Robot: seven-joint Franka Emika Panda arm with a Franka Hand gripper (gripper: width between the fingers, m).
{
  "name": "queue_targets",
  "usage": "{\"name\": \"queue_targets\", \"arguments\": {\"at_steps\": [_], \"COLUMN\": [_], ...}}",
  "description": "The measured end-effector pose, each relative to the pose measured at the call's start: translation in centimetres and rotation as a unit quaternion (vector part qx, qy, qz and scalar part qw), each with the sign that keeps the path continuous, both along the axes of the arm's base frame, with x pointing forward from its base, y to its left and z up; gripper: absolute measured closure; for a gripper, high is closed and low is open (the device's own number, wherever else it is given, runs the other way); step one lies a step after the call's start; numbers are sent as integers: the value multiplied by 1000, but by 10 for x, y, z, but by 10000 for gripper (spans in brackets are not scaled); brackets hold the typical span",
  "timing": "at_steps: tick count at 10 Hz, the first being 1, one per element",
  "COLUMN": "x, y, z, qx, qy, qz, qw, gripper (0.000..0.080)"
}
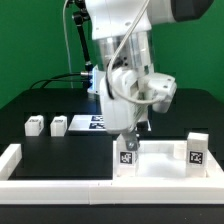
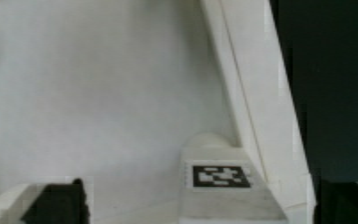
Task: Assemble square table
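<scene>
The square table's white tabletop (image 1: 160, 163) lies flat at the exterior view's front right. A white tagged leg (image 1: 127, 156) stands upright at its near-left corner. A second leg (image 1: 196, 150) stands at the right corner. My gripper (image 1: 132, 134) hangs straight above the left leg. In the wrist view the tabletop (image 2: 87, 90) fills the frame and the tagged leg (image 2: 220, 172) sits between my fingers. My gripper (image 2: 204, 205) is open, with its dark fingertips (image 2: 55, 200) well apart from the leg on both sides.
Two loose tagged legs (image 1: 35, 125) (image 1: 60, 125) stand on the black table at the exterior view's left. The marker board (image 1: 92, 122) lies to the right of them. A white border rail (image 1: 60, 187) runs along the front and left edges.
</scene>
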State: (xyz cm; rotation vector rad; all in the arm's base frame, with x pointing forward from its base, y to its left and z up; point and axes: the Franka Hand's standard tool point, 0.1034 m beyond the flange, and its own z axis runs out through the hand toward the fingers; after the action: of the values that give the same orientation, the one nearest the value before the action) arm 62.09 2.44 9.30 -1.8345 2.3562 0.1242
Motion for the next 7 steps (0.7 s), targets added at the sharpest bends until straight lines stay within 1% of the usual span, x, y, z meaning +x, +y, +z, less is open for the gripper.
{"name": "queue_targets", "arguments": {"at_steps": [1, 2, 3, 7], "x": [1, -1, -1, -2], "y": [1, 4, 3, 4], "z": [9, 13, 10, 9], "qx": [2, 5, 4, 4], "qy": [-6, -4, -3, -2], "qz": [23, 42, 42, 42], "qw": [1000, 999, 999, 999], "gripper": [152, 151, 151, 151]}}
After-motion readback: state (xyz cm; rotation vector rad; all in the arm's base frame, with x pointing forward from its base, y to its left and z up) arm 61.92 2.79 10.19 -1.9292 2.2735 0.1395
